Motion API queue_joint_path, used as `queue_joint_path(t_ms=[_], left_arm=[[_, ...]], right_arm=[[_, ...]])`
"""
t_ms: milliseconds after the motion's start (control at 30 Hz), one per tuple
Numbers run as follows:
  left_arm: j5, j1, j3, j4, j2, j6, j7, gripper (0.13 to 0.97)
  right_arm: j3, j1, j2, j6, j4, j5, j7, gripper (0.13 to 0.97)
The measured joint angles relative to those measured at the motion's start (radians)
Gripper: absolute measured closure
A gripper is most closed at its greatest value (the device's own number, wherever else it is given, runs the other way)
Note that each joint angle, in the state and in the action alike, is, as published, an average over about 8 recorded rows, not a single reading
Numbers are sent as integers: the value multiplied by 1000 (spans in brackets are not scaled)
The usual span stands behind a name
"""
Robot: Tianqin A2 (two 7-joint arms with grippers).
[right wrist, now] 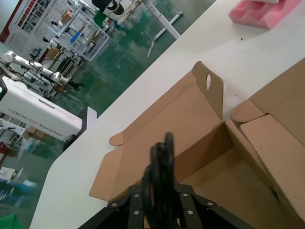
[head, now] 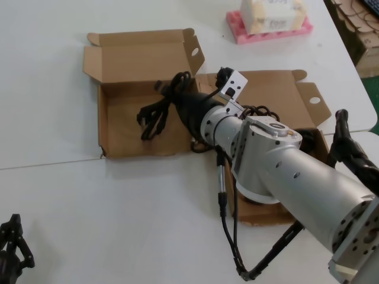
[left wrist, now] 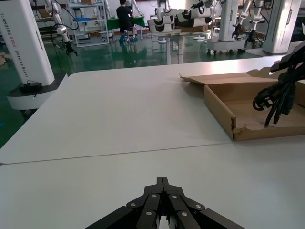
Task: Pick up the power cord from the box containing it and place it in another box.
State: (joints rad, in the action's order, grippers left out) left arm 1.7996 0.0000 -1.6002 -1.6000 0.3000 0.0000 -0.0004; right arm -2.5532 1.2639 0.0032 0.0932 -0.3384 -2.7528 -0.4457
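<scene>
My right gripper is shut on the power cord, a slim black hank that hangs from the fingers above the tray of the other box. That wide brown box lies open at the left, with a holed tab on its lid. The right wrist view looks down past the gripper and cord into that tray. The squarish box that held the cord lies to the right, mostly hidden under my right arm. My left gripper rests shut and empty at the table's near left; from it I see the cord dangling over the box wall.
A pink foam block carrying a white box stands at the back right. Stacked cardboard lies beyond the table's right edge. Loose black cable loops show beside my right arm in the squarish box.
</scene>
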Motion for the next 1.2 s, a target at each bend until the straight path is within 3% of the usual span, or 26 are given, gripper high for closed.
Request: queue_joint_path(t_ms=[100,400,533,833,967,1200], left_arm=[[0,0,0,0,0,0,0,934],[0,0,0,0,0,0,0,934],[0,0,0,0,0,0,0,934],[0,0,0,0,0,0,0,934],[0,0,0,0,0,0,0,934],[0,0,0,0,0,0,0,934]], right_arm=[[2,3,-2,8,16,0,0,870],[-2,21,-3,16,68,0,0,760],[-4,21,17,15,48,0,0,672],[19,-43,175,-46,-298,2,0,481],[78,-92,235,-58,-481,30,0,376],[247,-219,276,-96,-747,149,0,376]])
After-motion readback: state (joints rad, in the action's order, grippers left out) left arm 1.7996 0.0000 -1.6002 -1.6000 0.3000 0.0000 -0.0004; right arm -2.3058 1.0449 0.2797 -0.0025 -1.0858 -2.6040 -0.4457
